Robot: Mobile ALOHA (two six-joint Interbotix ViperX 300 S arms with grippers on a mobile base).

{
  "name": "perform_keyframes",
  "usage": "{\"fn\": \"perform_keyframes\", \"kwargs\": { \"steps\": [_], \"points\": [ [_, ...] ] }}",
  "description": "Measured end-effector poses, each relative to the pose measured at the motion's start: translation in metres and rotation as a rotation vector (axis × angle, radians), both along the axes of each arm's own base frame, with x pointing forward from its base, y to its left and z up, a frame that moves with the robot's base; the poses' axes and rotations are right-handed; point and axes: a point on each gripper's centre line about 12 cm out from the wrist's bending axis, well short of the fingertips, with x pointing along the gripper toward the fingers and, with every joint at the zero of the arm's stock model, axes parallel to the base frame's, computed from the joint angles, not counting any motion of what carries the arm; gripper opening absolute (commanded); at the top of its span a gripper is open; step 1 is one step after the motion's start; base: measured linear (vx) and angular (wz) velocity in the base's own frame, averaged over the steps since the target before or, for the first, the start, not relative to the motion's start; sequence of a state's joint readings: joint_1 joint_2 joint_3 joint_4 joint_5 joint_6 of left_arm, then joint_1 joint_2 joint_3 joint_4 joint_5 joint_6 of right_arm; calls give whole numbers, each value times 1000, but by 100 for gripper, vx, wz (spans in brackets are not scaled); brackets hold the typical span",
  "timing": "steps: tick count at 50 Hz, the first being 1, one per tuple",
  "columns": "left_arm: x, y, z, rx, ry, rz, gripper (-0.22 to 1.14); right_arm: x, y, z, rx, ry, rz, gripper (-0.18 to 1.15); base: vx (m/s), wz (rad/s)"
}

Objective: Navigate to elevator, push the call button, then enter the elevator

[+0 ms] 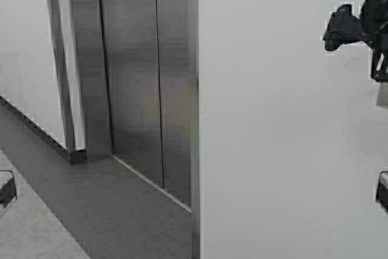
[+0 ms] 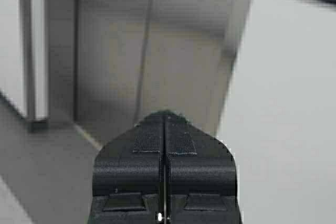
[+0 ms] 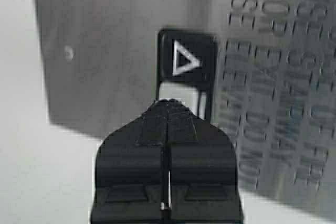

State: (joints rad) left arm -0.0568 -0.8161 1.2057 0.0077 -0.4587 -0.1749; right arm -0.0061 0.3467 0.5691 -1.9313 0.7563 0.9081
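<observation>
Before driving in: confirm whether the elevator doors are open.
No. In the high view the elevator doors are shut, meeting at a dark centre seam, with no interior showing.

Elevator lobby of a public or office building: tall brushed stainless-steel sliding doors (image 1: 145,83), plain white walls (image 1: 285,125), grey smooth floor (image 1: 91,204), engraved steel call plate (image 3: 273,82) with black arrow button (image 3: 186,61).

white wall (image 1: 285,150), grey floor (image 1: 91,210), perhaps tiled

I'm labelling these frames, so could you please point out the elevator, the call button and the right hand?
elevator (image 1: 142,89): high view, closed steel door.
call button (image 3: 186,60): right wrist view, triangle marking.
right hand (image 3: 167,104): right wrist view, closed fingertips.
</observation>
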Motion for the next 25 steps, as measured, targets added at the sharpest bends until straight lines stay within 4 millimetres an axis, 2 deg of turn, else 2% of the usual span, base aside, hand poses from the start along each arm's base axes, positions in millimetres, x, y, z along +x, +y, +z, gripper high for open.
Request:
{"fn": "perform_keyframes", "kwargs": {
  "steps": [12,25],
  "points": [
    [1,0,-3,2,15,-1,3,3,-14,-8,-8,14,-21,6,1,2],
    [1,0,-3,6,21,1,3,2,-25,-7,-16,14,-36,6,1,1]
  ]
}}
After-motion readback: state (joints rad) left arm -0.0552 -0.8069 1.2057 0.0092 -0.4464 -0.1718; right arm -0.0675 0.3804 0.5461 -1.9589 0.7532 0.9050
